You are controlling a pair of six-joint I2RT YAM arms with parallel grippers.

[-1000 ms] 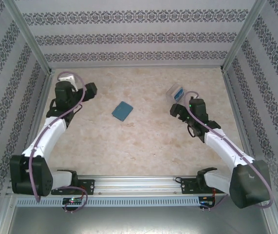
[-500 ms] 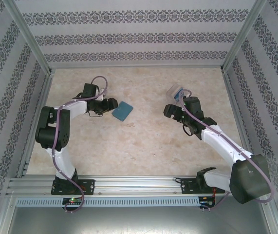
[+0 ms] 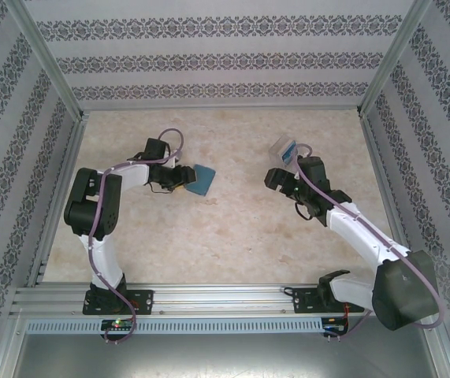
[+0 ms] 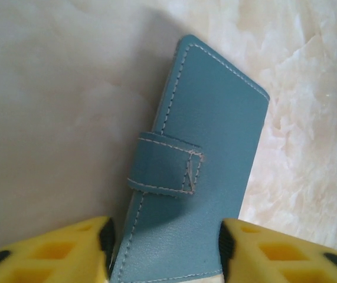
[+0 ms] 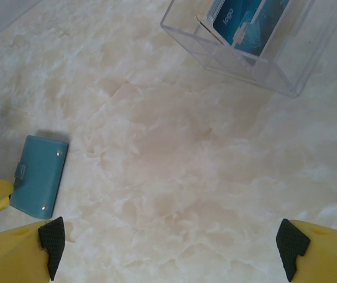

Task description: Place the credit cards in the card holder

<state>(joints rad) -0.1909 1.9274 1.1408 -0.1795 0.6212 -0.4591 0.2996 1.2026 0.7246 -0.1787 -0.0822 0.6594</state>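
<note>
Left of centre on the table (image 3: 232, 228) – the teal card holder (image 3: 199, 179) lies flat and closed, its strap tab across the front. The left tool (image 3: 179, 179) straddles the holder's near end, a yellow finger along each long edge, pads right at the leather; whether they clamp it I cannot tell. The right tool (image 3: 276, 179) hangs with its fingers wide apart over bare table. Just beyond it, the credit cards (image 5: 245, 23) stand in a clear stand (image 5: 245, 65), a blue-and-white one facing out.
</note>
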